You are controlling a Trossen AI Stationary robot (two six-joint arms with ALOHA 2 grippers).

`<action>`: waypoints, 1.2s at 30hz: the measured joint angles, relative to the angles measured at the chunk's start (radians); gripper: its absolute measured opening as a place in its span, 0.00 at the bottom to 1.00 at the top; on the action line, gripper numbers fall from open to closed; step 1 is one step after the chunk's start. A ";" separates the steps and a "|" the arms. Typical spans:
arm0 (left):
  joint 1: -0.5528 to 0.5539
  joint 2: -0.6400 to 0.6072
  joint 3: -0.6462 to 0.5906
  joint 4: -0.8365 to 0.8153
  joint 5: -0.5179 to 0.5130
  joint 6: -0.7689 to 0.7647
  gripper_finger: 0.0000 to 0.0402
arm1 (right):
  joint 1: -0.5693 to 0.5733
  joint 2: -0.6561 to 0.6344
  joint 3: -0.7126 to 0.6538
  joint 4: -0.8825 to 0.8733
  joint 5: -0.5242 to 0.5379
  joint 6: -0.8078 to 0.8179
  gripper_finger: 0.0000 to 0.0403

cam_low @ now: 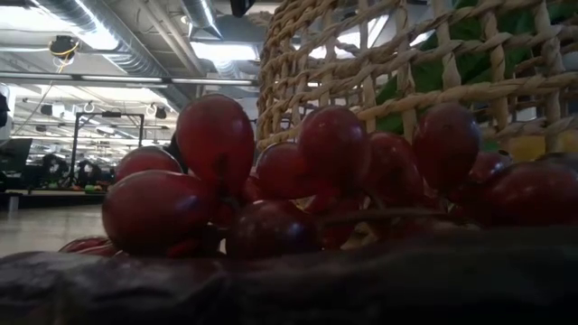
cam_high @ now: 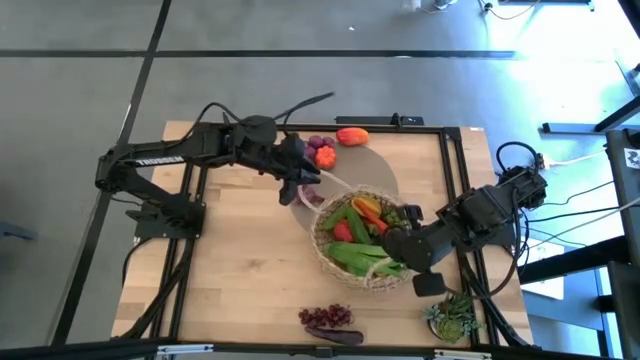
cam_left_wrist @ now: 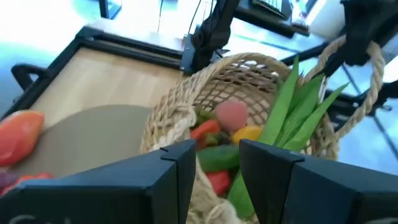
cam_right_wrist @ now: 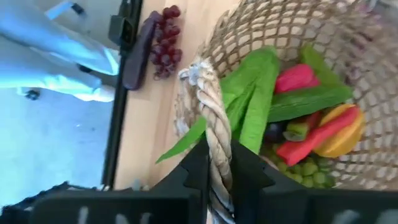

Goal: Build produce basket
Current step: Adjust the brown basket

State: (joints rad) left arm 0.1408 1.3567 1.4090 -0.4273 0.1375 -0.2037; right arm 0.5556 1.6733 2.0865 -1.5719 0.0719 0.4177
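Observation:
The tan wicker basket (cam_high: 322,246) stands right of the table's middle, filled with produce: green leafy stalks (cam_right_wrist: 249,106), red and yellow pieces (cam_left_wrist: 245,134), and green grapes. My right gripper (cam_high: 398,240) hovers over the basket's right rim, shut on its rope handle. My left gripper (cam_high: 305,190) is open at the basket's far-left rim (cam_left_wrist: 168,124); wicker and produce show through the gap between its fingers (cam_left_wrist: 217,165). I cannot tell whether it touches the rim. Behind the grapes in the low view, the basket's foot is hidden. My right gripper pinches the basket's rope handle (cam_right_wrist: 214,134) between its two fingers, which come steeply from above and lie across the rope. The rope runs up from its knot on the rim into the gap. Whether the basket is clear of the table does not show.
Purple grapes (cam_high: 328,317) and a dark aubergine (cam_high: 338,334) lie near the front edge. An orange pepper (cam_high: 352,136), a red piece (cam_high: 325,156) and small purple grapes (cam_high: 317,142) lie at the far edge by a grey round mat (cam_high: 378,168). A spiky potted plant (cam_high: 453,318) stands front right.

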 joint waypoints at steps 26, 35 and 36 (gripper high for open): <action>0.091 -0.002 0.000 -0.444 -0.104 0.050 0.27 | 0.000 0.000 0.000 0.020 -0.107 -0.032 0.36; 0.151 -0.002 0.000 -0.491 -0.137 0.087 0.27 | 0.005 0.000 0.019 0.010 -0.085 -0.062 0.36; 0.162 -0.002 0.000 -0.502 -0.140 0.097 0.27 | 0.005 0.000 0.032 0.011 -0.085 -0.061 0.36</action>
State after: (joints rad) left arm 0.3030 1.3548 1.4094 -0.9298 -0.0024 -0.1072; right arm 0.5610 1.6736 2.1183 -1.5608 -0.0130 0.3562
